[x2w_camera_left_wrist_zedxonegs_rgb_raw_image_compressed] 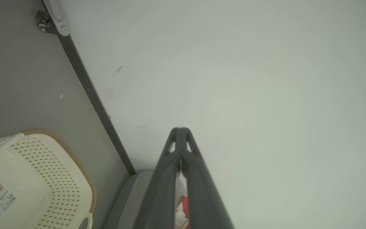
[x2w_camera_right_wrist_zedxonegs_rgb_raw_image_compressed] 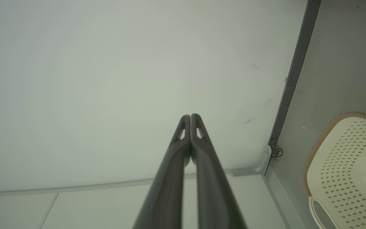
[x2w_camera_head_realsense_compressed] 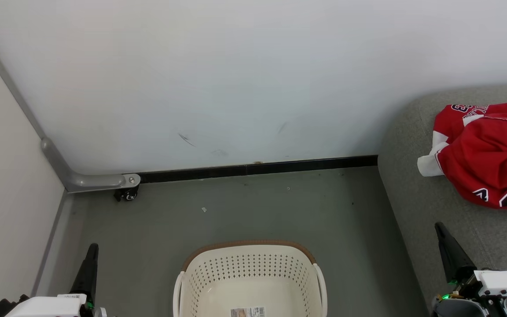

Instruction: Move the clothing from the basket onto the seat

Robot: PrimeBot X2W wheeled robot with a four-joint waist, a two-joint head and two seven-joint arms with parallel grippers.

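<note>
At 7 o'clock in the head view the left gripper (x2w_camera_head_realsense_compressed: pixel 91 252) is seen clenched, its fingers pressed tip to tip on nothing; at 5 o'clock the right gripper (x2w_camera_head_realsense_compressed: pixel 439 227) is clenched likewise. Between them, at 6 o'clock, the basket (x2w_camera_head_realsense_compressed: pixel 249 266) is set on the grey floor (x2w_camera_head_realsense_compressed: pixel 258 207), a barcode sticker (x2w_camera_head_realsense_compressed: pixel 247 312) seen on its bottom. The grey seat (x2w_camera_head_realsense_compressed: pixel 416 198) is found at 4 o'clock, and the red clothing (x2w_camera_head_realsense_compressed: pixel 486 154) is heaped on it at 3 o'clock. A caster (x2w_camera_head_realsense_compressed: pixel 126 194) is seen at 8 o'clock. Beyond, a black baseboard (x2w_camera_head_realsense_compressed: pixel 258 168) is run beneath the scuffed white wall (x2w_camera_head_realsense_compressed: pixel 236 79).
</note>
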